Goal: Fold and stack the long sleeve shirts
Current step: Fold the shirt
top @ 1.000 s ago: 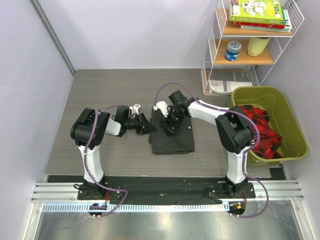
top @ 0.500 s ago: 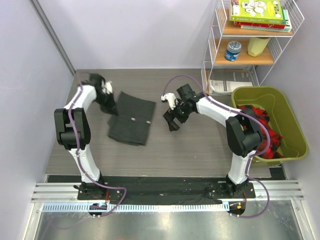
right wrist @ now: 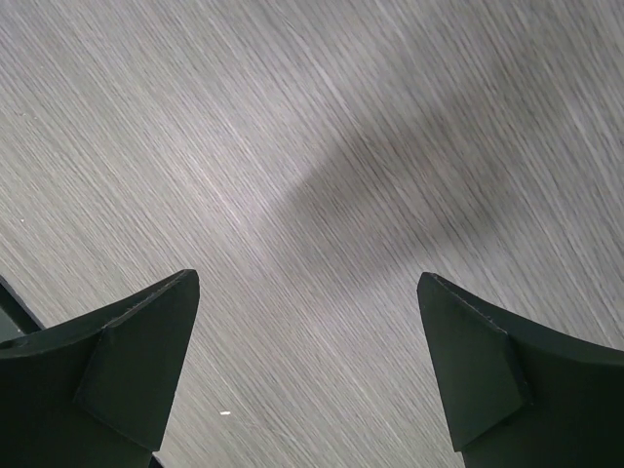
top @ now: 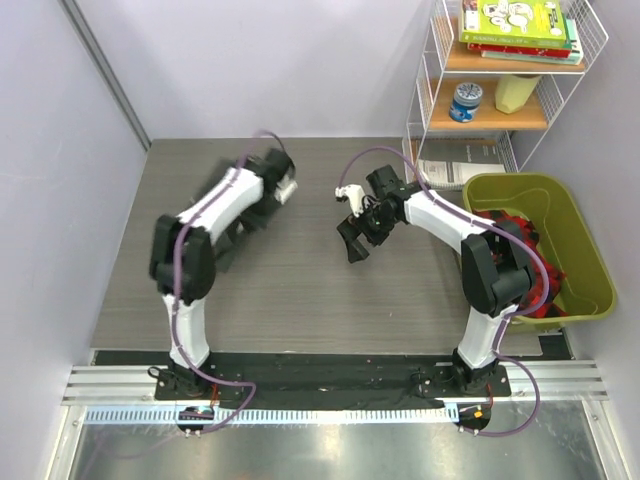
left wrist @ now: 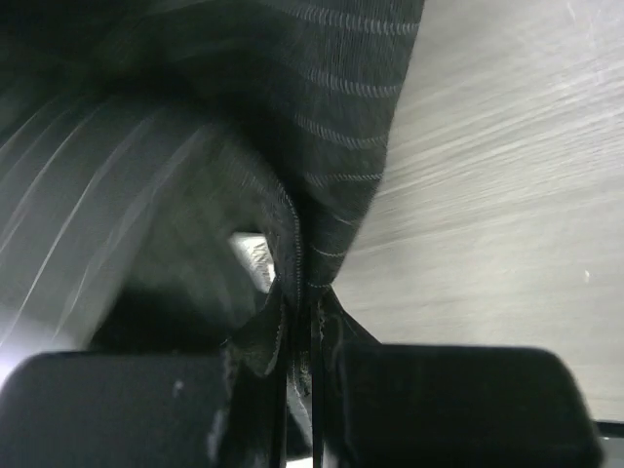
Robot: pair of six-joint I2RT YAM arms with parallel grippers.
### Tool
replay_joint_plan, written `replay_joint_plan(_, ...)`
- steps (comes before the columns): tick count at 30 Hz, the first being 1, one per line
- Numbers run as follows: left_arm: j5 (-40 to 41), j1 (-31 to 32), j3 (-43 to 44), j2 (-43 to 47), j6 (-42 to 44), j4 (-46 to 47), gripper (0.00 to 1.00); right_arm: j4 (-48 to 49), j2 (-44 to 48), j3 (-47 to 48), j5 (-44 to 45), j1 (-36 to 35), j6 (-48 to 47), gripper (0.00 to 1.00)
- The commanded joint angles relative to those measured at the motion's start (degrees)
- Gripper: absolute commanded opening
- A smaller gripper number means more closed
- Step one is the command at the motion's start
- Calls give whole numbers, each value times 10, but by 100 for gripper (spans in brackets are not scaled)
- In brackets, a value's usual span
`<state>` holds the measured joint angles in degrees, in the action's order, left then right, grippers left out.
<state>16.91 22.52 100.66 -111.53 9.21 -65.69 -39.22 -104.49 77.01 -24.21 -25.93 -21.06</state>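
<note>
A fold of the pinstriped long sleeve shirt is clamped between the fingers of the left gripper, over the left half of the table; the right gripper is spread wide above bare tabletop, gripping nothing

Nothing legible: print on the green book is too small.

Soft, even light. Motion blur smears the white left robot arm and the dark pinstriped cloth shirt, worst at 9 o'clock; a diffuse shadow lies on the grey wood-grain table.
</note>
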Motion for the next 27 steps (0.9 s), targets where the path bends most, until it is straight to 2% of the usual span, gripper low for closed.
replay_joint_plan(1,50,40,-57,-105,-38,56,0,-13,13,1,-22,19,7,100)
replay_joint_plan(6,0,108,-3,-171,-83,30,1,-29,15,-5,-39,33,7,100)
replay_joint_plan(8,-60,131,-2,-165,-89,23,6,-33,16,-6,-44,40,3,100)
replay_joint_plan(9,-80,137,-2,-162,-109,19,14,-35,17,-7,-46,43,2,100)
replay_joint_plan(11,-140,154,3,-150,-119,16,23,-38,17,-7,-57,49,6,100)
replay_joint_plan(13,-188,167,29,-130,-118,9,39,-37,17,-7,-60,58,11,100)
replay_joint_plan(15,-269,169,64,-108,-118,-22,57,-38,15,-5,-67,69,16,100)
replay_joint_plan(17,-331,161,130,-92,-94,-57,61,-43,14,-4,-75,76,14,100)
replay_joint_plan(19,-420,134,156,-49,-48,-90,61,-45,17,-6,-83,78,14,100)
replay_joint_plan(22,-455,81,154,-16,60,-127,63,-38,16,-12,-111,77,27,100)
replay_joint_plan(23,-459,65,143,-14,153,-173,63,-34,13,-13,-116,77,36,100)
replay_joint_plan(25,-439,22,115,-9,241,-200,61,-25,6,-14,-132,77,45,100)
replay_joint_plan(27,-421,-3,54,0,367,-202,60,-17,0,-11,-138,77,60,100)
